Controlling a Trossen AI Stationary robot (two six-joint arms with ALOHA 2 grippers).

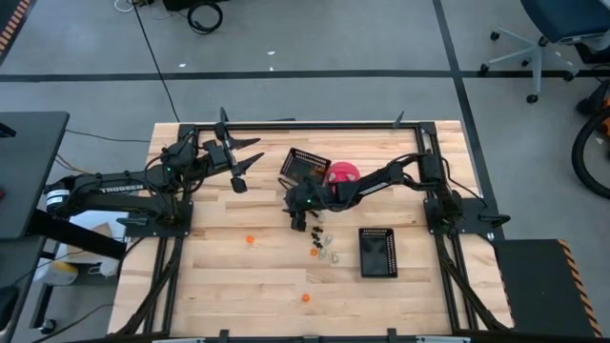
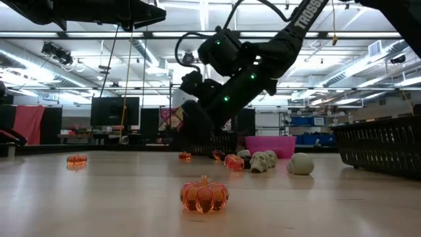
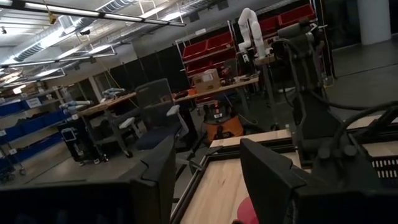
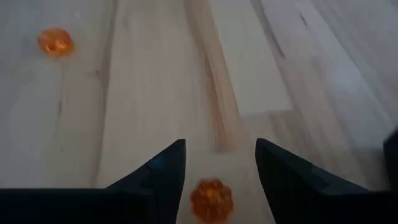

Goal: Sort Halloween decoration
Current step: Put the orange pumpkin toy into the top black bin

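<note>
Wooden table (image 1: 238,276) scattered with trinkets: the right claw (image 4: 221,177), fingers spread, straddles an orange pumpkin (image 4: 211,200) near mid-table, seemingly poised to pinch it. The left claw (image 1: 240,162), also spread, waits raised at the far left.

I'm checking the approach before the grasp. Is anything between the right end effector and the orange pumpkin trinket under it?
Nothing visible. In the right wrist view, the small translucent orange pumpkin trinket lies on bare wooden table in the gap between the open right end effector fingers, with no other object between them.
</note>
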